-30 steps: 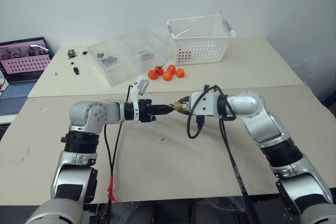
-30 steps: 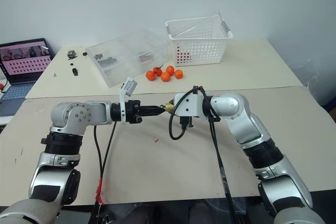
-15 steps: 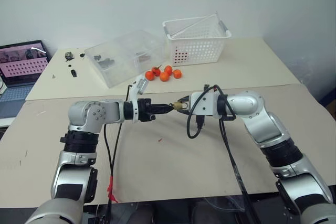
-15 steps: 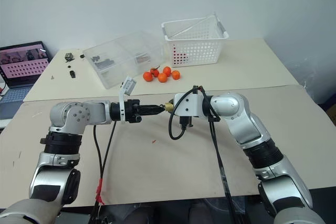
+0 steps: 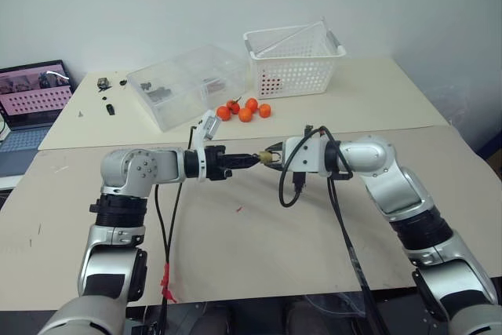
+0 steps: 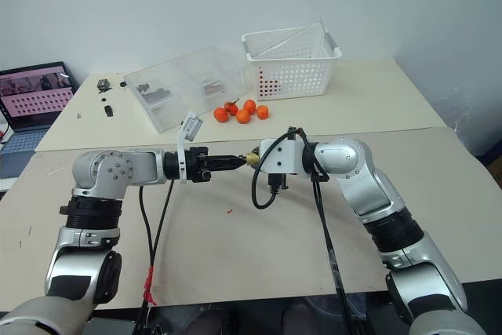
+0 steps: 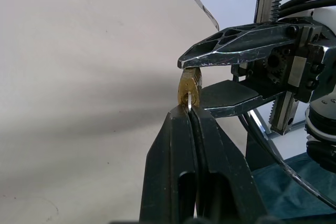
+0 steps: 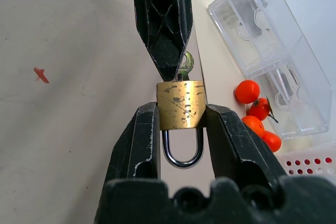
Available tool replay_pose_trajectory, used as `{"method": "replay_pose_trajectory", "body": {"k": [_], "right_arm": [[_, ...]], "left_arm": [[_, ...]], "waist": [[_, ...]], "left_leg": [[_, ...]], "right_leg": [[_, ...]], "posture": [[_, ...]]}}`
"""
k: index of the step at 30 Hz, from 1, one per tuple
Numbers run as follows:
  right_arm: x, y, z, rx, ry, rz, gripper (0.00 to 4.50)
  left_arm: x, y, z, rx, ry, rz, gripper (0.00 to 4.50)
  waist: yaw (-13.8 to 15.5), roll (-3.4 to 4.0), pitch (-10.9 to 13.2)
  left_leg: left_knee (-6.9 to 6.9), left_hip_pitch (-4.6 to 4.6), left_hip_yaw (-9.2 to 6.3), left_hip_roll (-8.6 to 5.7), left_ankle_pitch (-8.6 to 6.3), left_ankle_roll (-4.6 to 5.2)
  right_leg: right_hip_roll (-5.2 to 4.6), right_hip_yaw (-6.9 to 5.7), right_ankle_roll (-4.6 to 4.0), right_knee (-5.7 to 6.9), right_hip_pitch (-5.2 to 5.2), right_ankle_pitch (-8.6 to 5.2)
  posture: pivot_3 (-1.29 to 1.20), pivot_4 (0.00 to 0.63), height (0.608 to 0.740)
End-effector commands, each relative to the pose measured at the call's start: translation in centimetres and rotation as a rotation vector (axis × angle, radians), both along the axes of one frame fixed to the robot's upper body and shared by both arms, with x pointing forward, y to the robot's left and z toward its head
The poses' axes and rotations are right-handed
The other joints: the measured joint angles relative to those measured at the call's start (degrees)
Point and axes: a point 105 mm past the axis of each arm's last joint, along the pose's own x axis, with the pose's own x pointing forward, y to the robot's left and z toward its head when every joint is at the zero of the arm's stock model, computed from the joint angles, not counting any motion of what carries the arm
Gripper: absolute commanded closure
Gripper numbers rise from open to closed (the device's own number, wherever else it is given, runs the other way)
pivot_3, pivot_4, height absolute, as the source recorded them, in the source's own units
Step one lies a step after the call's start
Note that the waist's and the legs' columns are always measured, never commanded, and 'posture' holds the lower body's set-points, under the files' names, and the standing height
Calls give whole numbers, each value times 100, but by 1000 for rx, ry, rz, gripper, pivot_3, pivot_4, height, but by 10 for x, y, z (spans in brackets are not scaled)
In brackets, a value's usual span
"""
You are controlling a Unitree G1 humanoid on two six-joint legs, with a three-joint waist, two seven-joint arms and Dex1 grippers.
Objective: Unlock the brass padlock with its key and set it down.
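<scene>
Now you hold lock and key together above the desk.
Your right gripper (image 8: 181, 129) clamps the brass padlock (image 8: 180, 105); your left gripper (image 7: 189, 109), pinched closed, grips the key (image 8: 185, 62) at the padlock.

One brass padlock (image 8: 180, 105) and one key (image 8: 185, 62) show. Five orange fruits (image 5: 245, 108) lie on the worktop (image 5: 259, 233), beside one clear box (image 5: 188, 84), one white basket (image 5: 294, 60) and one laptop (image 5: 33, 93).
</scene>
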Motion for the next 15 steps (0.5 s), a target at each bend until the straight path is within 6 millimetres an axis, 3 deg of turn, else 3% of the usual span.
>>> {"method": "replay_pose_trajectory", "body": {"k": [1, 7, 15], "right_arm": [[-9, 7, 9, 14, -27, 49, 3601], [-11, 7, 8, 16, -23, 51, 3601], [-13, 9, 8, 16, -16, 55, 3601]], "left_arm": [[0, 0, 31, -26, -215, -19, 4431], [-2, -5, 36, -3, -352, -44, 4431], [-15, -8, 25, 56, -421, -127, 4431]], "waist": [[0, 0, 0], [21, 0, 0], [15, 0, 0]], "left_leg": [[-1, 0, 3, 0, 0, -1], [-2, -3, 8, 0, -1, 0], [-2, -2, 38, 4, -3, 3]], "right_leg": [[0, 3, 0, -1, -2, 0], [-2, 4, -4, -5, -1, 2], [0, 6, -5, -5, -1, 3]], "posture": [[0, 150, 740], [0, 150, 740], [0, 150, 740]]}}
